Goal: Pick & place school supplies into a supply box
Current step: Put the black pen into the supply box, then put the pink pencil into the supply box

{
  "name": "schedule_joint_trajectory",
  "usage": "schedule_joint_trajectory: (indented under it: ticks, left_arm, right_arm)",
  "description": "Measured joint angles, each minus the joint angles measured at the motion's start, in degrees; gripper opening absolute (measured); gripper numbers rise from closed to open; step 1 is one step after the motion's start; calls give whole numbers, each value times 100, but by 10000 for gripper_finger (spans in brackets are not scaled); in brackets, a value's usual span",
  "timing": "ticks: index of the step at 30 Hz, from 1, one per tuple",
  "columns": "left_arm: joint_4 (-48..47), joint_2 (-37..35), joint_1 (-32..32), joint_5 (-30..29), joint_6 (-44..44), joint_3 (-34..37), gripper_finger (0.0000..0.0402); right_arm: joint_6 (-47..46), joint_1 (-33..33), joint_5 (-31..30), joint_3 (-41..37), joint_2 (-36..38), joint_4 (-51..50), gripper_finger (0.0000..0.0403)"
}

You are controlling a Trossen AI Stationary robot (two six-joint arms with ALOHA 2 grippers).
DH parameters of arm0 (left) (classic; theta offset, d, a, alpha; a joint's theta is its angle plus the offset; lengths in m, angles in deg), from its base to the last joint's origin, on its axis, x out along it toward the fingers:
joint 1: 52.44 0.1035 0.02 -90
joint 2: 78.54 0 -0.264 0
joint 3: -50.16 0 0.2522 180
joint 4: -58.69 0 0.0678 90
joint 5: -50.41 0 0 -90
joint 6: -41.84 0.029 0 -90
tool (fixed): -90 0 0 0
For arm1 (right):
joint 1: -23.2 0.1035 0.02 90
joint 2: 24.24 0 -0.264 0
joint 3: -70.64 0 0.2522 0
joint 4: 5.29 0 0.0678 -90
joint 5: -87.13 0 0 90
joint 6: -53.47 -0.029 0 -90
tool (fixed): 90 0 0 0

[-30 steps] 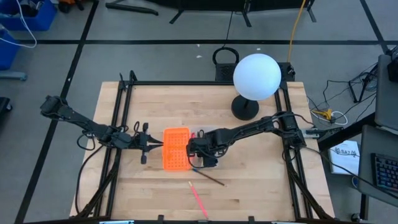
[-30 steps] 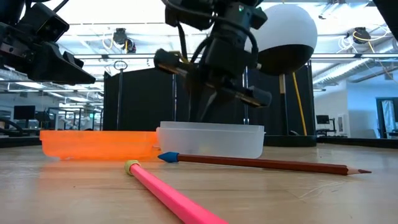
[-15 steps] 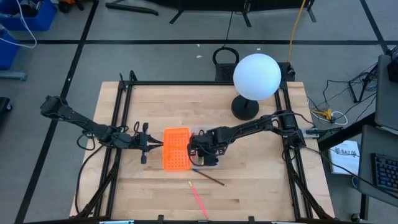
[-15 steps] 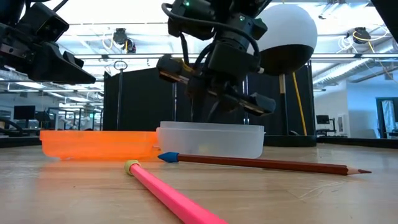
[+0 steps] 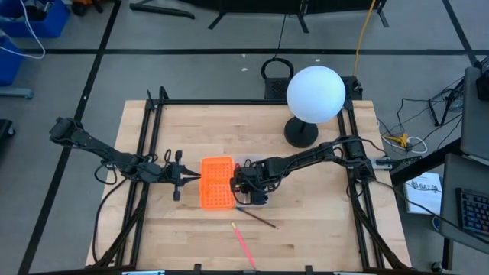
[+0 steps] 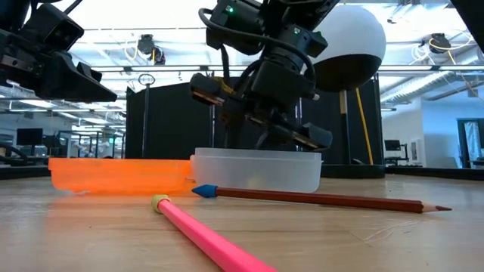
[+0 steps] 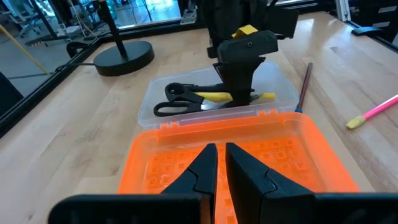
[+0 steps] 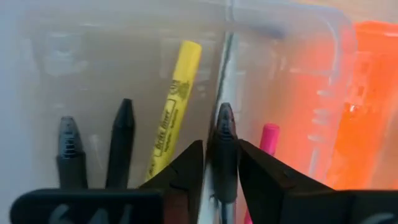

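Over the clear plastic supply box [image 7: 214, 102] near the middle of the pale wooden counter [image 5: 306, 221], the right tool [image 8: 214, 163] dips down between the box's thin see-through walls, its two dark fingers opening around a slim black pen [image 8: 224, 140]. Lying flat inside the box are a yellow marker [image 8: 172, 109] with printed lettering along its barrel, a pink one [image 8: 268, 137] and the black-handled scissors [image 7: 183, 99], looped handles to one end. Two blunt black tips [image 8: 93, 146] also show beside the yellow barrel; what they belong to I cannot tell.

Right beside the box sits the orange panel [image 5: 216, 182], a shallow glossy rectangle with a grid of small holes. The left tool [image 7: 216, 163] hangs at the panel's far edge from the box, its pointed fingers closed together with only a sliver between them, holding nothing.

On the bare wood nearer the front edge lie a brown wooden pencil [image 6: 318, 198] with a blue end cap and a sharpened tip, and a smooth pink pencil [image 6: 215, 242] with a yellowish eraser end, apart from each other and outside the box
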Motion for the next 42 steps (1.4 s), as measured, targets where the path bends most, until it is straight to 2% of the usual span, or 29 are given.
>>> schedule_joint_trajectory:
  ticks: [8, 14, 18, 24, 27, 29, 32, 35, 39, 42]
  left_arm:
    - [-2, 0, 0, 2, -9, 0, 42]
    - [-2, 0, 0, 3, -20, 0, 42]
    - [2, 0, 2, 2, -42, 0, 42]
    - [30, -2, 2, -406, -213, 0, 42]
    - [28, -2, 2, -475, -399, 0, 42]
    - [32, 0, 2, -477, -462, 0, 42]
    - [45, -1, 2, -477, -474, 0, 42]
    - [61, -2, 2, -477, -482, 0, 42]
    - [83, 0, 2, -453, -501, 0, 42]
    - [93, -2, 2, -472, -540, 0, 42]
  right_arm:
    - [-135, 107, -556, -2, 320, 93, 99]
    - [-1047, 265, -606, -2, 871, 132, 86]
    - [-2517, 437, -585, -2, 1483, 232, 67]
    - [-6165, 528, -571, -89, 2592, 240, 21]
    - [-6830, 569, -582, -756, 3214, 647, 4]
    - [-6995, 658, -547, -1530, 3674, 1418, 6]
    - [-7337, 693, -92, -2793, 4454, 2919, 3]
    - [-7846, 517, -115, -3888, 5401, 3920, 1]
    - [-8317, 332, -213, -5152, 6625, 4730, 1]
    - [-8374, 364, -525, -5778, 7317, 4746, 0]
